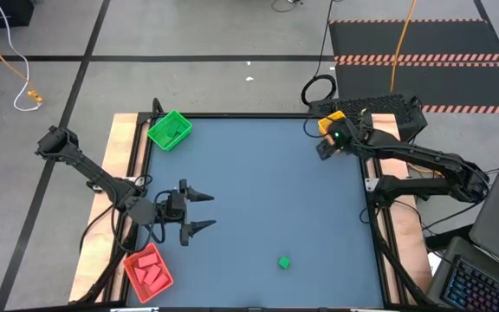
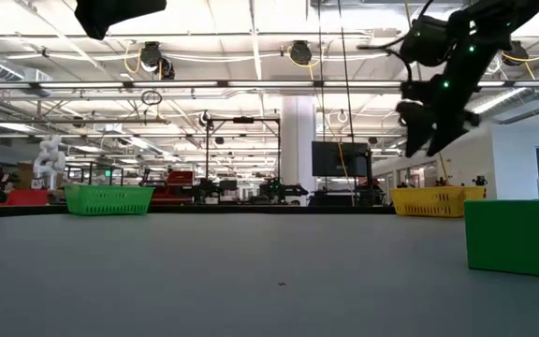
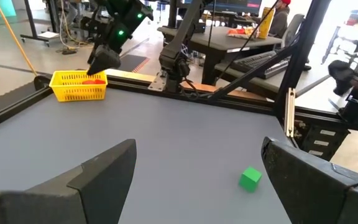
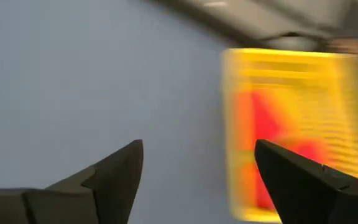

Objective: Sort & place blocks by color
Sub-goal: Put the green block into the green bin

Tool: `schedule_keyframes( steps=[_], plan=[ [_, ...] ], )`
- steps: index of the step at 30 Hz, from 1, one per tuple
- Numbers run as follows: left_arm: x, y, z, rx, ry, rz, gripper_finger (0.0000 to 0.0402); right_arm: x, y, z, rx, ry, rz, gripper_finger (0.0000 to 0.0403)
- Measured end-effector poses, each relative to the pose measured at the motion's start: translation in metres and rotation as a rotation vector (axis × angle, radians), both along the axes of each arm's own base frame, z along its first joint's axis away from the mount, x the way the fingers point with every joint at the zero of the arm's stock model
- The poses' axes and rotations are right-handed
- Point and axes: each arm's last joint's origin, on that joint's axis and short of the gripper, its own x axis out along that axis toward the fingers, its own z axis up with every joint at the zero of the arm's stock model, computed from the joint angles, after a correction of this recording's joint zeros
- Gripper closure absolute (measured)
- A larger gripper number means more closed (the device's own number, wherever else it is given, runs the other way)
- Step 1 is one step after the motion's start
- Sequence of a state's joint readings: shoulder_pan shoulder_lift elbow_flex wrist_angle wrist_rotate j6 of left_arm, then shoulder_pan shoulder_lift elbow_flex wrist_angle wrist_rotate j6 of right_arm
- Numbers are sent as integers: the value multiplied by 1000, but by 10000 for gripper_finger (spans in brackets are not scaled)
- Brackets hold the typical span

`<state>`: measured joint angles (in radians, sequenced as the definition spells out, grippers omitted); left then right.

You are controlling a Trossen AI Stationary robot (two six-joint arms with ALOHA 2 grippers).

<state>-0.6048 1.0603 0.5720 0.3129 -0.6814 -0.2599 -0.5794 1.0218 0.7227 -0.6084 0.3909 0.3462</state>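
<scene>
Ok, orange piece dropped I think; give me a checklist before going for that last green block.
1. Right gripper empty, jaws open at the yellow mesh tray: ok.
2. Orange-red pieces lying inside the yellow tray: ok.
3. Small green cube block alone on the grey table top, nothing beside it: ok.
4. Left gripper jaws wide open, empty, cube ahead of it: ok.
5. Green mesh tray at the far left corner, unobstructed: ok.
6. Room left in the green tray: ok.
</scene>
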Motion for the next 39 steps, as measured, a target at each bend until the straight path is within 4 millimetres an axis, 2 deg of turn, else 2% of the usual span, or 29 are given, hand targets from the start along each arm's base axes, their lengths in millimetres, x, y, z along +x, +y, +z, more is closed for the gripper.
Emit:
schedule_keyframes(
  steps=[5, 9, 14, 22, 25, 32, 39],
  plan=[
    [0, 0, -1, 1, 5, -11, 55, 25, 26, 4, 170, -197, 335, 103],
    [0, 0, -3, -4, 25, -24, 55, 42, 66, 5, 221, -238, 528, 109],
    [0, 0, -3, -19, 24, -21, 55, 56, 120, 3, 252, -272, 660, 110],
    [0, 0, -2, -34, 17, -20, 55, 80, 214, -31, 306, -293, 909, 110],
    [0, 0, -2, -37, 17, -19, 55, 85, 241, -47, 297, -294, 1026, 110],
    [0, 0, -2, -45, 21, -17, 55, 92, 278, -75, 257, -348, 1157, 110],
    [0, 0, -3, -42, 25, -17, 55, 96, 289, -92, 230, -353, 1219, 110]
  ],
)
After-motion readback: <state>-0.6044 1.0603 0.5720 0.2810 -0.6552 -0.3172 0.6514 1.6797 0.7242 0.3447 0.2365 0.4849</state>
